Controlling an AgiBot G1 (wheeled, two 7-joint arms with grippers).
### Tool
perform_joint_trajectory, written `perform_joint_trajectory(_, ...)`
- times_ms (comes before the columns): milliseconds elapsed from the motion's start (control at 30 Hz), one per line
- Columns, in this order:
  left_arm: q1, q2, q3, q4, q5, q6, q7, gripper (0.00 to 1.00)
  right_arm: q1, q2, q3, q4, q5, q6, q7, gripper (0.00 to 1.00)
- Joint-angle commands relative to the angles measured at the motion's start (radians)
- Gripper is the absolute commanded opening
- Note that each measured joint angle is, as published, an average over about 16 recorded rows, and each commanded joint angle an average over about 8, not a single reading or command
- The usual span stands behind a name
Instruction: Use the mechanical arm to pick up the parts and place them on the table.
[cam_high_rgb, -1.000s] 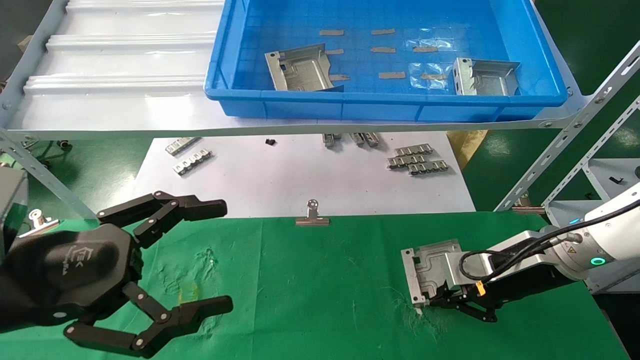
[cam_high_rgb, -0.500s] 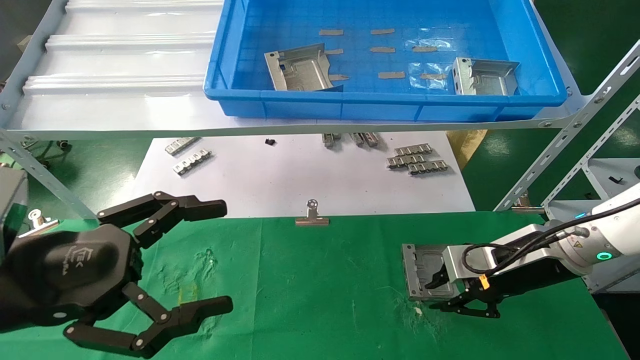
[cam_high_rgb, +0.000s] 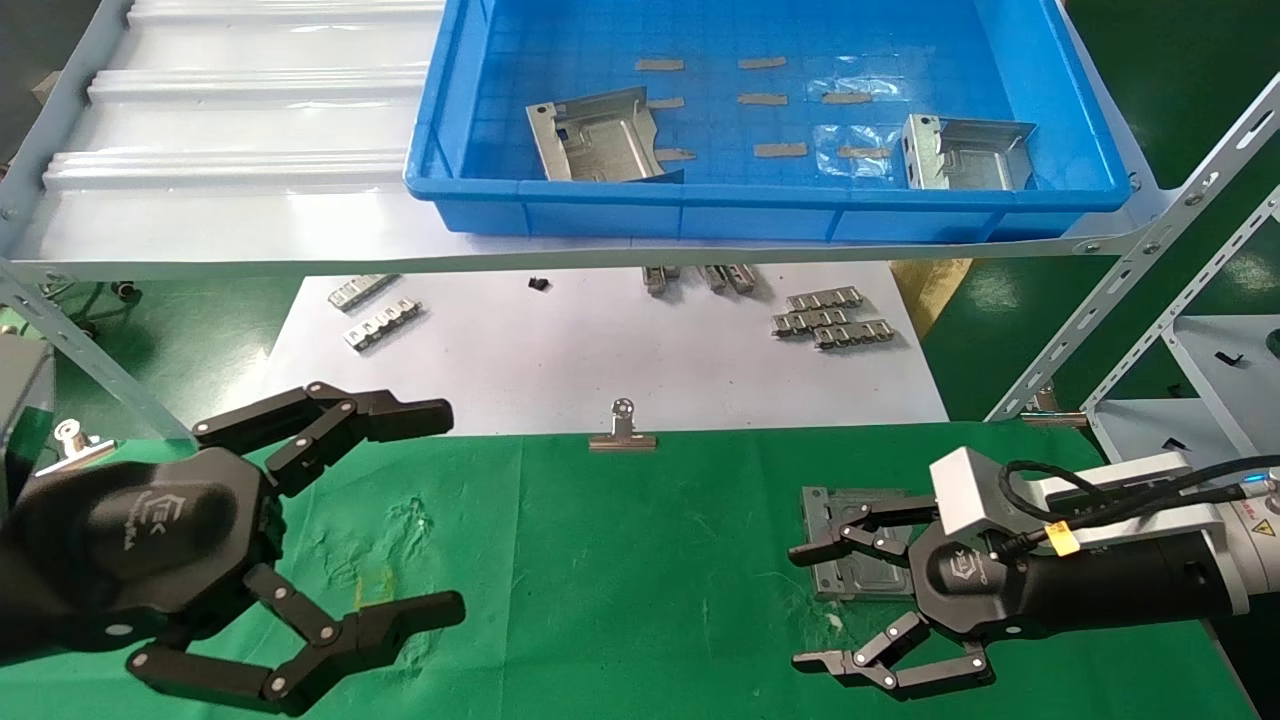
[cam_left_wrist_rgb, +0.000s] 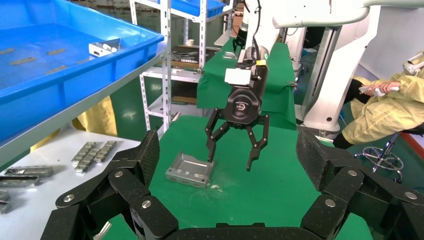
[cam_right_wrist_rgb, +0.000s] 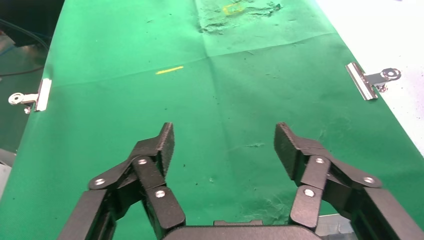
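One silver-grey part (cam_high_rgb: 850, 545) lies flat on the green cloth table (cam_high_rgb: 650, 560), also in the left wrist view (cam_left_wrist_rgb: 190, 170). My right gripper (cam_high_rgb: 805, 607) is open and empty, its upper finger over the part's near edge, its lower finger beside it. The right wrist view shows the right gripper (cam_right_wrist_rgb: 225, 142) wide apart over bare cloth. Two more parts (cam_high_rgb: 600, 135) (cam_high_rgb: 965, 152) lie in the blue bin (cam_high_rgb: 760, 205) on the shelf. My left gripper (cam_high_rgb: 445, 510) hangs open and empty over the table's left side.
A silver binder clip (cam_high_rgb: 623, 428) sits on the cloth's far edge. Small ridged strips (cam_high_rgb: 830, 320) (cam_high_rgb: 380, 312) lie on the white sheet (cam_high_rgb: 600, 360). The ribbed shelf (cam_high_rgb: 230, 130) overhangs it. Rack uprights (cam_high_rgb: 1130, 270) stand at the right.
My right gripper let go of the part, which went from tilted up to flat on the cloth. The gripper opened wide, turned and drew back a little. The left arm has not moved.
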Motion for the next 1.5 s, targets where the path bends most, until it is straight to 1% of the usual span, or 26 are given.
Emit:
perform_joint_trajectory(33,0.000,0.000,0.000,0.000,0.000,0.000,0.000,1.00,-0.024,0.012,0.015,-0.004,0.039,-0.015,0.006,1.00)
perform_joint_trajectory(267,0.000,0.000,0.000,0.000,0.000,0.000,0.000,1.00,-0.007,0.002,0.006,0.001,0.013,-0.001,0.002,1.00)
perform_joint_trajectory(433,0.000,0.000,0.000,0.000,0.000,0.000,0.000,1.00,-0.028,0.007,0.046,0.030,0.008,0.004,0.019,1.00)
perform_joint_trajectory(1500,0.000,0.000,0.000,0.000,0.000,0.000,0.000,1.00,-0.376,0.099,0.636,0.435,0.008,0.049,0.266,1.00)
